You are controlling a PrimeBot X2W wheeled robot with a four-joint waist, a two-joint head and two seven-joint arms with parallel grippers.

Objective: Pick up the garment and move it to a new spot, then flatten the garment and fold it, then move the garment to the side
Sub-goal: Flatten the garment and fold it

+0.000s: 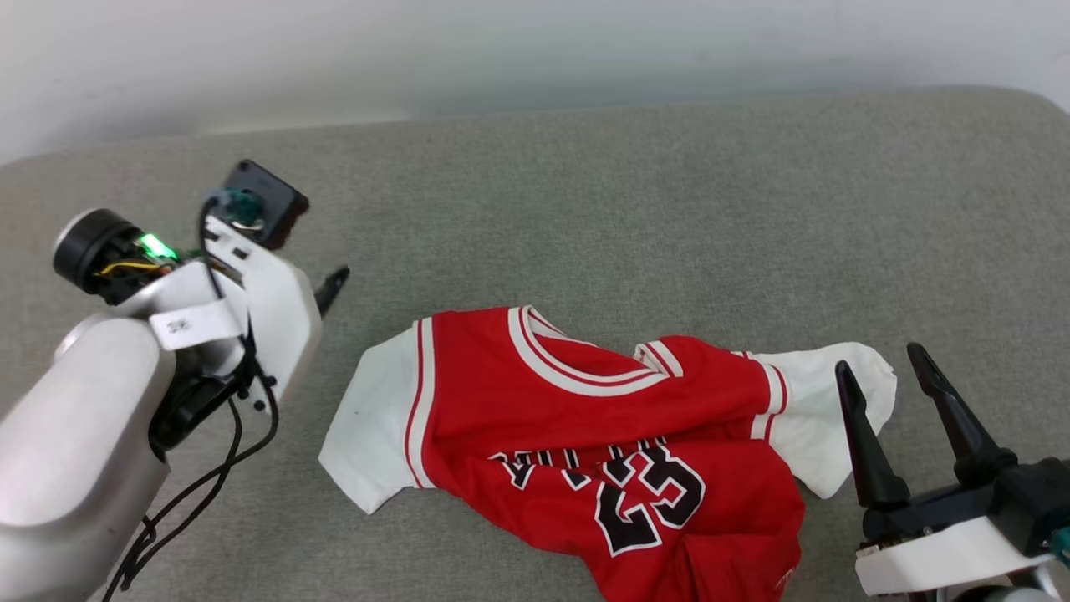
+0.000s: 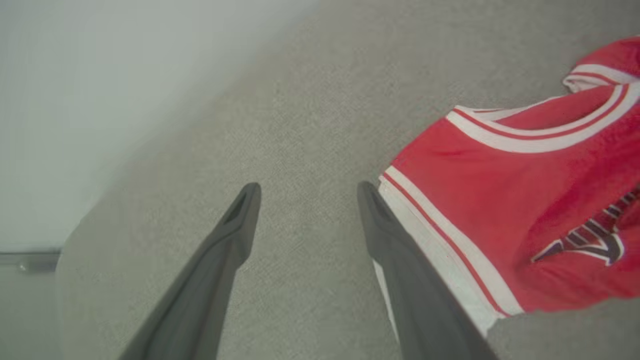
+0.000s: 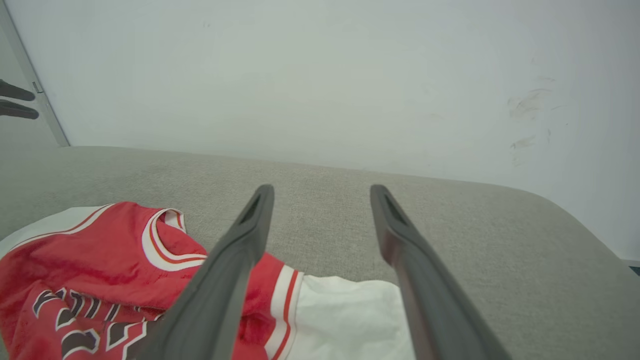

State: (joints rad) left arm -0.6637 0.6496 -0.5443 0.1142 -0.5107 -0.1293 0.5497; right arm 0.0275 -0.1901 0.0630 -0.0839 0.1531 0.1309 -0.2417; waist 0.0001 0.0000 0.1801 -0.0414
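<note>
Garment (image 1: 585,418) lying on mat (image 1: 669,209), center-near, near end running off view. L gripper (image 2: 308,187) hanging just left of it; R gripper (image 1: 879,359) hanging at its right end. Wall (image 1: 501,42) standing behind mat, far side.

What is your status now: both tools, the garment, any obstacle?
Left tool open, empty. Right tool open, empty, beside white sleeve. Garment crumpled on grey surface, not held. No obstacle seen.
</note>
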